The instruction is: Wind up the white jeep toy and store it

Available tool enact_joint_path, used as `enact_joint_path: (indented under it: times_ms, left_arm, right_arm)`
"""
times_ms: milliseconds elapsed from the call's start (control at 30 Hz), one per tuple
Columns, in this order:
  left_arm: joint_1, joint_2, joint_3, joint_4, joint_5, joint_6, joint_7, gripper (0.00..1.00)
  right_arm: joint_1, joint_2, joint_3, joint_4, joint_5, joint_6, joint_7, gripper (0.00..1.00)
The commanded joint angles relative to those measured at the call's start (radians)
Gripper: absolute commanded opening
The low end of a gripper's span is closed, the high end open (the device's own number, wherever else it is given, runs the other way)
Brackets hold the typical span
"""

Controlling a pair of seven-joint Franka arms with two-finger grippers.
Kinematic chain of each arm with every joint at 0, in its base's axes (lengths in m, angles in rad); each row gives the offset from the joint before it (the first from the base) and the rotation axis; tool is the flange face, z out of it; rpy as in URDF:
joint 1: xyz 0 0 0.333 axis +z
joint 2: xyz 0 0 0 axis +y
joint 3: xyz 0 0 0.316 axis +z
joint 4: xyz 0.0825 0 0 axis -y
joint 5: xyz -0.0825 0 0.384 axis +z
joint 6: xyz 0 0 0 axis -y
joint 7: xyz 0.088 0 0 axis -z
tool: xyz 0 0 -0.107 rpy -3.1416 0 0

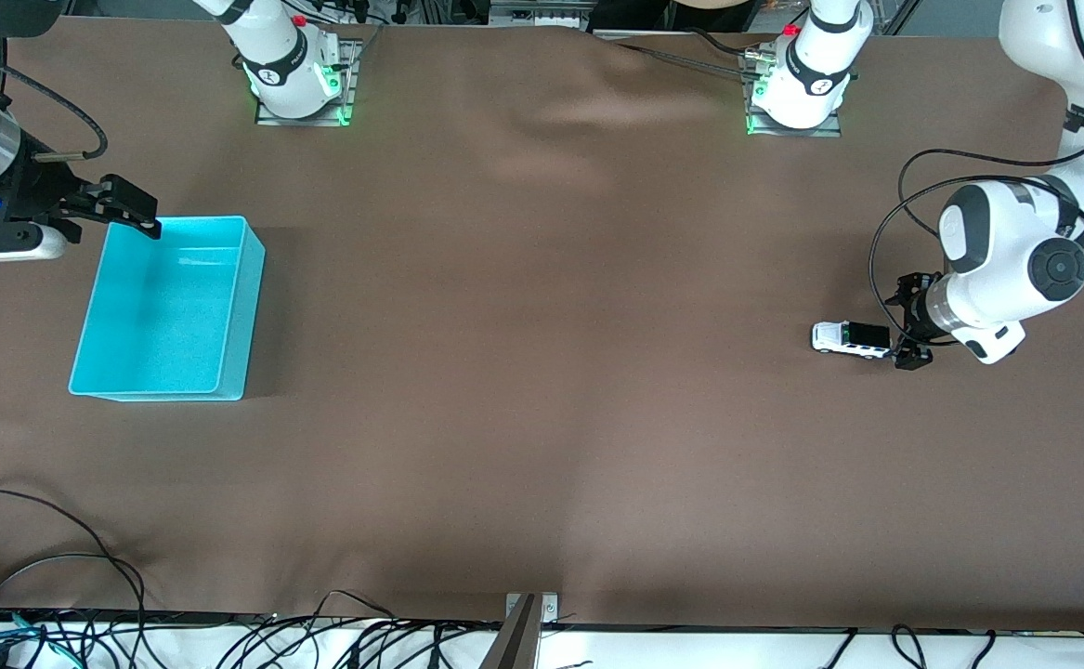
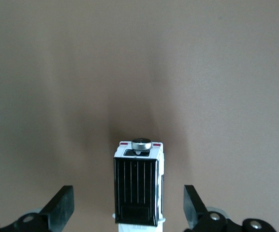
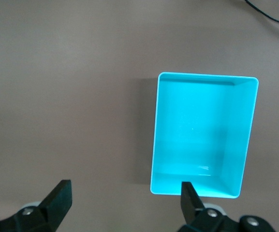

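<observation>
White jeep toy (image 2: 138,189) (rear knob close-up)

Brown cloth-covered table (image 1: 542,372), black cables (image 1: 58,557) trailing along its white edge nearest the front camera.

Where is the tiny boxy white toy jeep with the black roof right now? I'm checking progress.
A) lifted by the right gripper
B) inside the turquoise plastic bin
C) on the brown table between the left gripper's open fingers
C: the white toy jeep sits on the table, unclamped, between the left gripper's spread fingers.
</observation>
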Motion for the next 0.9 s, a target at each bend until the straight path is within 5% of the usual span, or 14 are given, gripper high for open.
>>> enact_joint_path:
  times_ms: [0,867]
  left_arm:
    - [0.002,0.045,-0.006,0.000,0.009,0.055,-0.022,1.00]
    - [-0.004,0.054,-0.012,-0.013,-0.071,0.066,-0.064,0.98]
  right_arm:
    - [-0.005,-0.006,0.008,0.018,0.001,-0.023,0.006,1.00]
    - [0.000,-0.005,0.011,0.032,0.002,-0.023,0.006,1.00]
